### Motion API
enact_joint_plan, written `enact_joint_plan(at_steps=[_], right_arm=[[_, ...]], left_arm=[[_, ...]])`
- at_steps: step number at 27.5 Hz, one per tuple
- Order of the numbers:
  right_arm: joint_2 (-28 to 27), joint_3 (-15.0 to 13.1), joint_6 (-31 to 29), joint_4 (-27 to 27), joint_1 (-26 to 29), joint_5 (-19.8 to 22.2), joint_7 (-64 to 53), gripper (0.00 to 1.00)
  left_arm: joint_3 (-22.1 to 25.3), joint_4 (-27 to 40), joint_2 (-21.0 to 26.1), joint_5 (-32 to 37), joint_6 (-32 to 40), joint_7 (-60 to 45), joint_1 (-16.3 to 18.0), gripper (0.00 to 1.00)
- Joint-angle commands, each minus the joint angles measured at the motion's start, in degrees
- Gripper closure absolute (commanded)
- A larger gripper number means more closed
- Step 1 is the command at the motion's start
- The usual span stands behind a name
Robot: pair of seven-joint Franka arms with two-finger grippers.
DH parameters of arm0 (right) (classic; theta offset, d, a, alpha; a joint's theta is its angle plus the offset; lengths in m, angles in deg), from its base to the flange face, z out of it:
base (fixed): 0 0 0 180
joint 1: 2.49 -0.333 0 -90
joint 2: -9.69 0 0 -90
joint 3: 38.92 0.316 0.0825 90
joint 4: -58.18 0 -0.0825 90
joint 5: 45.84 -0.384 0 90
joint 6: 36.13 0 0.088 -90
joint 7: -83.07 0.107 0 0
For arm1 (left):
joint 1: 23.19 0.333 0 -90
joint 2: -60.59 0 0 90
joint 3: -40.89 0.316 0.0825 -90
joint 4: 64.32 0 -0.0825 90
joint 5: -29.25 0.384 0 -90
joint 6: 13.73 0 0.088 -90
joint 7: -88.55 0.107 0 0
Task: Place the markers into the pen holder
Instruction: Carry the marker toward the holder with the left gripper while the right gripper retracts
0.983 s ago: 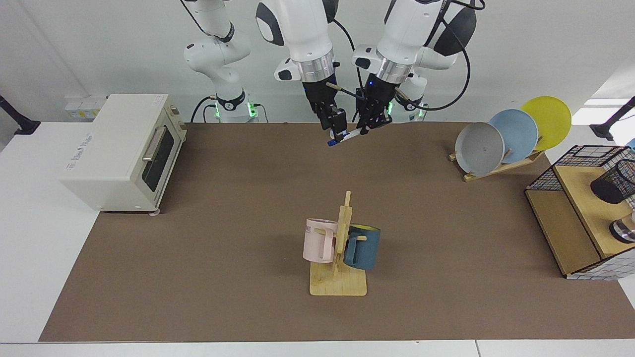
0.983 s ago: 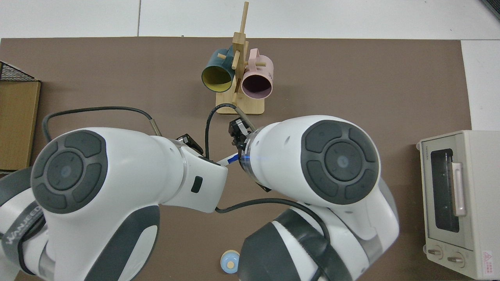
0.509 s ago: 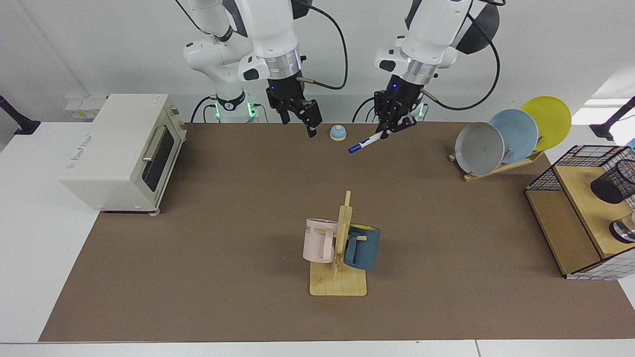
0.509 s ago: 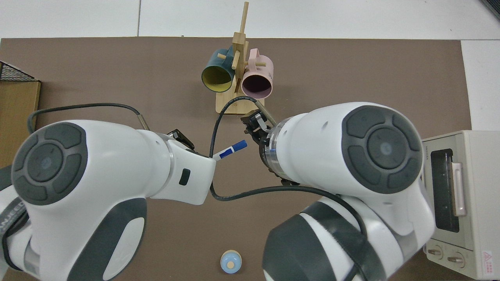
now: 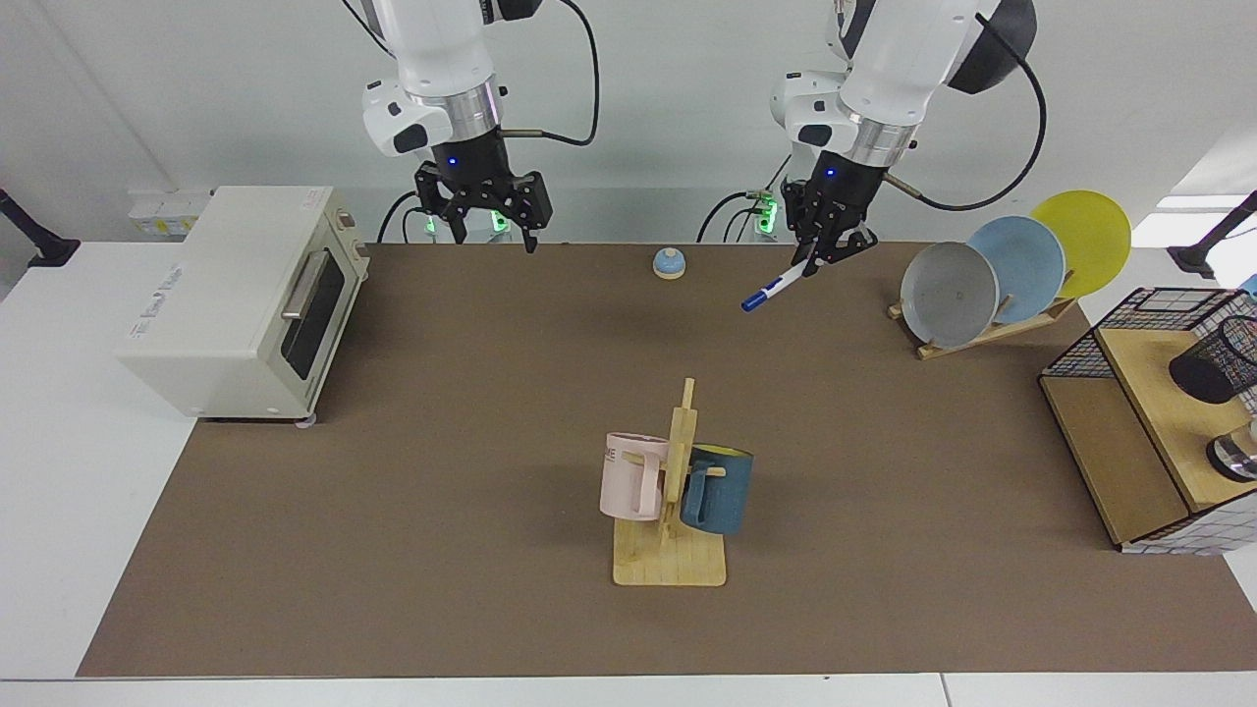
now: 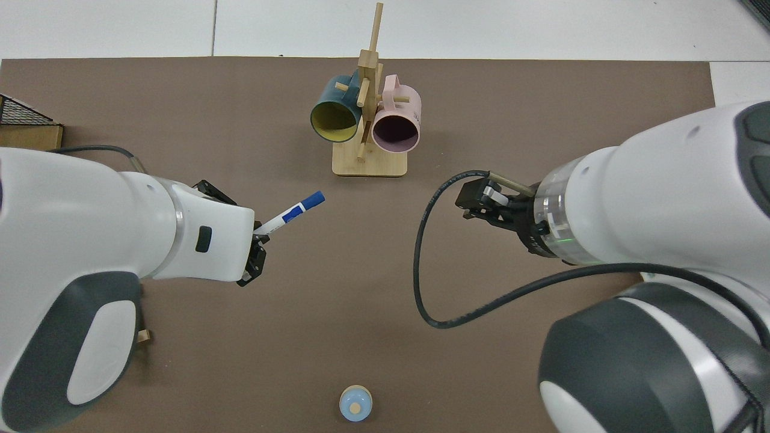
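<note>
- Your left gripper (image 5: 823,253) was clamped on the marker (image 5: 776,289), gripping its white barrel near the upper end, with the dark blue cap slanting down and away from the fingers, held in the air above the brown mat (image 5: 491,471)
- In the top view the same marker (image 6: 290,213) stuck out of the left gripper (image 6: 257,240) at a slant, cap end towards the mug rack (image 6: 368,162)
- A second ago you had both grippers meeting over the back middle of the mat, both at the marker; by this moment they had drawn well apart and only the left one carried it
- Half a second ago the marker hung nearer the small blue bell (image 5: 669,262); it had since moved towards the plate rack (image 5: 992,329) side
- Your right gripper (image 5: 486,211) hung empty with its fingers spread apart, above the back edge of the mat, near the toaster oven (image 5: 236,295); it had pulled back from the middle
- The pen holder (image 5: 1213,363), a black mesh cup, lay tilted on the wooden shelf unit (image 5: 1129,462) at the mat's edge, well apart from the marker
- The pink mug (image 5: 630,476) and the blue mug (image 5: 719,488) hung on the rack as before
</note>
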Motion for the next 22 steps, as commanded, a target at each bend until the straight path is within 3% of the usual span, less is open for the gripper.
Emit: enact_joint_plan(at_steps=[1,9,22], right_arm=[[2.95,0.79,1.09,-2.24,5.07,0.93,-12.99,0.0],[4.53,0.79,3.46,-3.65,10.79,0.84,-22.58,0.0],[4.44,0.79,2.41,-3.65,11.41,2.42,-23.3,0.0]], left_arm=[[0.03,-1.01,-0.66,1.15,2.95,0.45,1.74,1.0],[0.64,-1.01,-0.93,1.15,4.44,0.45,2.8,1.0],[0.91,-1.01,-1.28,1.15,6.55,0.63,3.85,1.0]])
